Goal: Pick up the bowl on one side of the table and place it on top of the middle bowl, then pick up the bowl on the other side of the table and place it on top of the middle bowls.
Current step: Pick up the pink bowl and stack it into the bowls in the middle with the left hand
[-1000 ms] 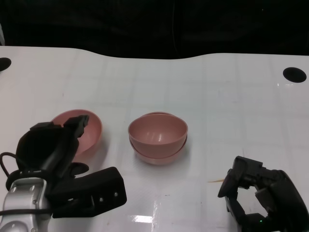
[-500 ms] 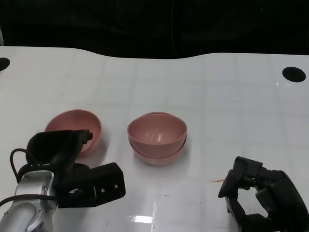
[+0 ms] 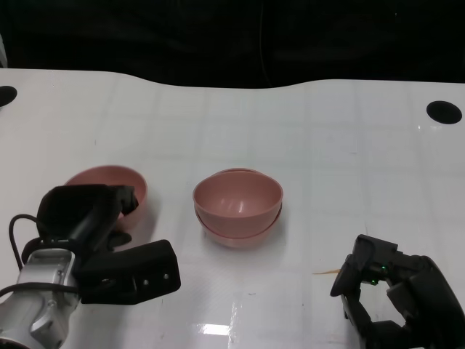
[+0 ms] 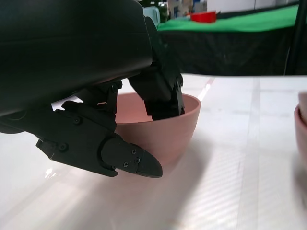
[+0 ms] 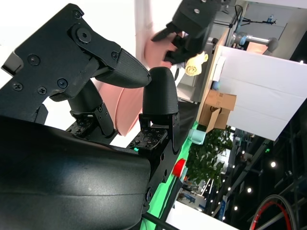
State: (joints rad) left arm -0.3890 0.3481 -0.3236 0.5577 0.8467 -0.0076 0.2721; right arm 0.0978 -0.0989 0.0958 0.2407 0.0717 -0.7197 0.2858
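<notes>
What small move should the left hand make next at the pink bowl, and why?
Probably close and lift. The left hand has fingers hooked over the side bowl's rim and another finger outside the wall, but the bowl seems to sit on the table, with the middle stack waiting.

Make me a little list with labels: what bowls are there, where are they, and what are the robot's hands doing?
stacked bowls: two pink bowls nested at the table's middle
side bowl: one pink bowl on the robot's left, upright on the table
left hand: left hand at the side bowl, fingers hooked over its rim
right hand: right hand near the table's front edge, holding nothing, fingers closed
table: white
</notes>
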